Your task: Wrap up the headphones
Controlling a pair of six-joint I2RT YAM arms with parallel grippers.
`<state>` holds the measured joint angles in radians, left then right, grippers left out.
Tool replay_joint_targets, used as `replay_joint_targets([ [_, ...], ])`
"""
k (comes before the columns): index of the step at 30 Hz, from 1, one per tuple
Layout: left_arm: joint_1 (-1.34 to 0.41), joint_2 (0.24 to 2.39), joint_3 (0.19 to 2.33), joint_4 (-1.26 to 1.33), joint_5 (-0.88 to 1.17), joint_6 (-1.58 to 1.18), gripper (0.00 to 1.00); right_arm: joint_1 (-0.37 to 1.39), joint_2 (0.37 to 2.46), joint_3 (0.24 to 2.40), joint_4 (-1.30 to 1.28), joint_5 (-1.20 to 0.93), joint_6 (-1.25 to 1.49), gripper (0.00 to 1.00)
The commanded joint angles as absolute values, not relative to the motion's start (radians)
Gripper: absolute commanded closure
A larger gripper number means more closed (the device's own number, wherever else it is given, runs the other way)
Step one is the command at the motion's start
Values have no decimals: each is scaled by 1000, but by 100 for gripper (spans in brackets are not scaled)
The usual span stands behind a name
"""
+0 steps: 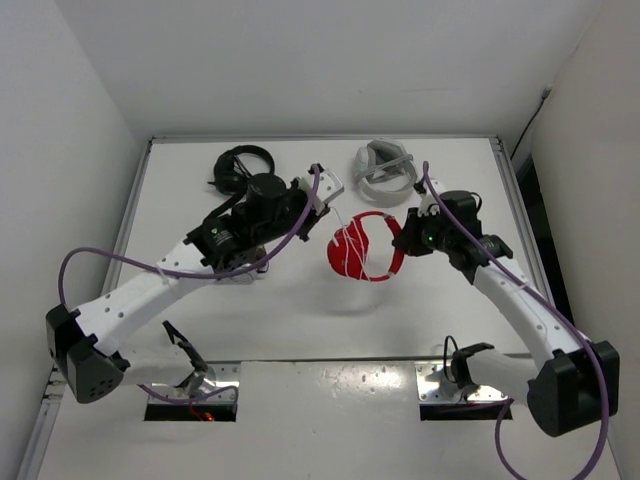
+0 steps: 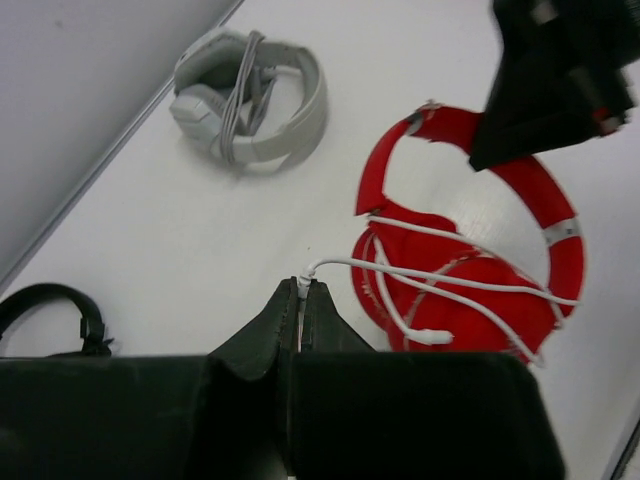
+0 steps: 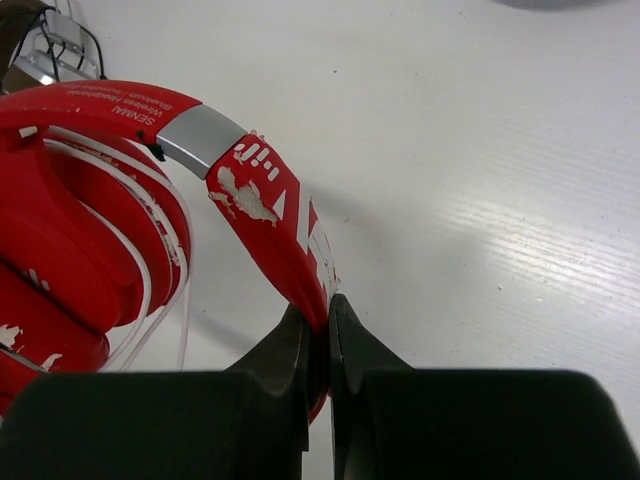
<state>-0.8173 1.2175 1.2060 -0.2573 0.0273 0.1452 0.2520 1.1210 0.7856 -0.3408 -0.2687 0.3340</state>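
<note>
The red headphones (image 1: 360, 252) hang mid-table, a little above it, with a shadow below. Their white cable (image 2: 440, 268) runs several times across the folded earcups (image 2: 470, 290). My left gripper (image 2: 302, 290) is shut on the cable's plug end, just left of the earcups; in the top view it (image 1: 333, 205) sits up and left of them. My right gripper (image 3: 322, 312) is shut on the red headband (image 3: 270, 215), and in the top view it (image 1: 404, 240) is at the headphones' right side.
Grey-white headphones (image 1: 385, 165) with their cable wrapped lie at the back right, also in the left wrist view (image 2: 250, 95). Dark headphones (image 1: 240, 165) lie at the back left, partly under my left arm. The table's rear wall is close behind them.
</note>
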Motion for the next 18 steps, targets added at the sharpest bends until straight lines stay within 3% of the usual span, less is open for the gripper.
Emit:
replay_joint_targets([
  [1, -746, 1252, 1210, -212, 50, 137, 100, 267, 1051, 776, -256, -264, 278, 100],
  [7, -658, 1336, 1210, -221, 130, 117, 100, 307, 1028, 776, -256, -326, 247, 100],
  [18, -565, 1468, 1157, -230, 500, -8, 100, 325, 1166, 798, -221, -463, 281, 100],
])
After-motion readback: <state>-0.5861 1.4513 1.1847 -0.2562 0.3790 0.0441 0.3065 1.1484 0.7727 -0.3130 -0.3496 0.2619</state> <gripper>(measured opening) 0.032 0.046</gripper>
